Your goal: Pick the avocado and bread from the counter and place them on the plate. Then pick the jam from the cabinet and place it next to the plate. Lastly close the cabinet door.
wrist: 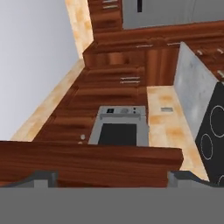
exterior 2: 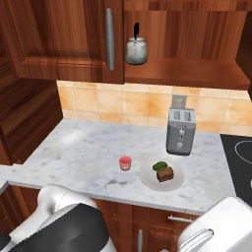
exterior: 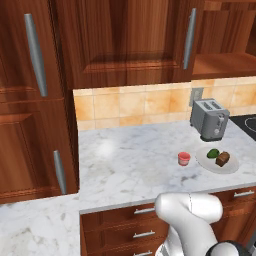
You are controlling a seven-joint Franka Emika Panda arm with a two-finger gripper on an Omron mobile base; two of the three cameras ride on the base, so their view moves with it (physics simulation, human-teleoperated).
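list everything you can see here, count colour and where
avocado: 1, dark green, on the plate
bread: 1, brown, on the plate beside the avocado
plate: 1, pale grey, on the counter in front of the toaster
jam: 1, red-pink, on the counter left of the plate
counter: 1, white-grey marble
toaster: 1, silver, by the tiled wall
kettle: 1, grey, black handle, open shelf
cabinet doors: several, reddish-brown, one open
hob: 1, black, right end
gripper: 1, dark tips, open, empty

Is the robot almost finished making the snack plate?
Nearly. The avocado and bread lie on the plate, and the jam stands beside it on the counter. The gripper is open and holds nothing. The cabinet door is still open, and the kettle's shelf shows open.
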